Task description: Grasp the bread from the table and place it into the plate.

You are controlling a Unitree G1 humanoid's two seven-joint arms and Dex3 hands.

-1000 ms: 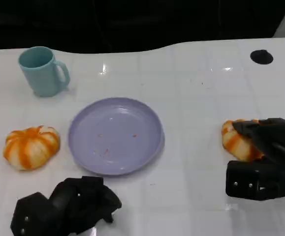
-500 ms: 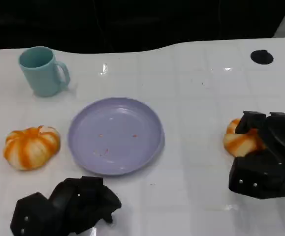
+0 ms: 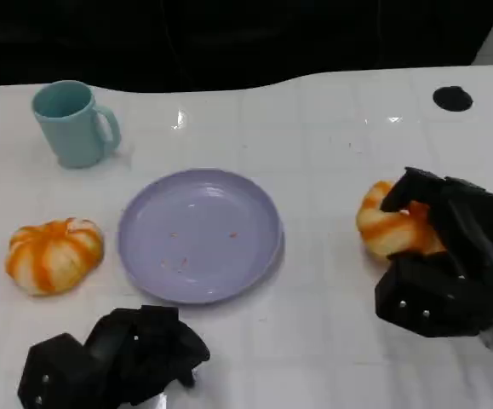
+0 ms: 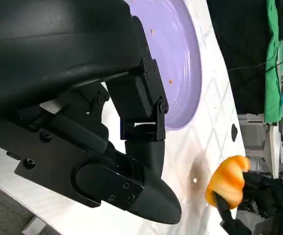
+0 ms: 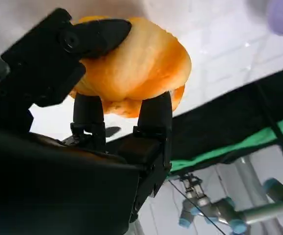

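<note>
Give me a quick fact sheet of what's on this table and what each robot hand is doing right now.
Held bread: orange-striped bread, gripped by the right hand, right of the plate
Other bread: second orange-striped bread on the table, left of the plate
Plate: purple plate, only crumbs inside
Mug: teal mug, upright, back left
Left hand: left hand near the table's front edge, fingers curled, holding nothing
Table: white table
</note>
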